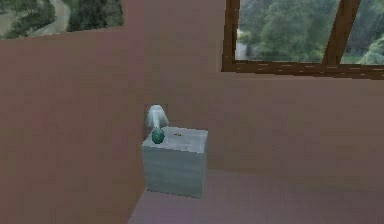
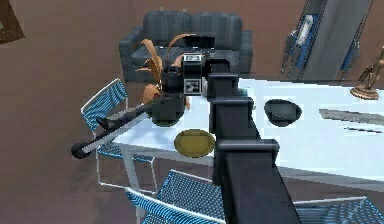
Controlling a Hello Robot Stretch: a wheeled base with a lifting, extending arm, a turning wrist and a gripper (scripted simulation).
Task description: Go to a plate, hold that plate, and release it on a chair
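The olive-yellow round plate (image 2: 195, 142) lies flat near the front edge of the white rectangular table (image 2: 320, 150), just left of the dark square arm bar (image 2: 236, 135). The arm seems to reach past it, since the gripper (image 2: 166, 88) sits farther out. Whether the gripper holds anything, or how its fingers are set, cannot be told. A blue wire-mesh chair (image 2: 108, 105) at the table's left end looks like a handy place to release the plate.

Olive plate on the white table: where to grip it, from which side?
Probably its rim, from above: the plate lies flat on the table, so only the thin edge offers a hold. The rim nearest the table's edge looks free.
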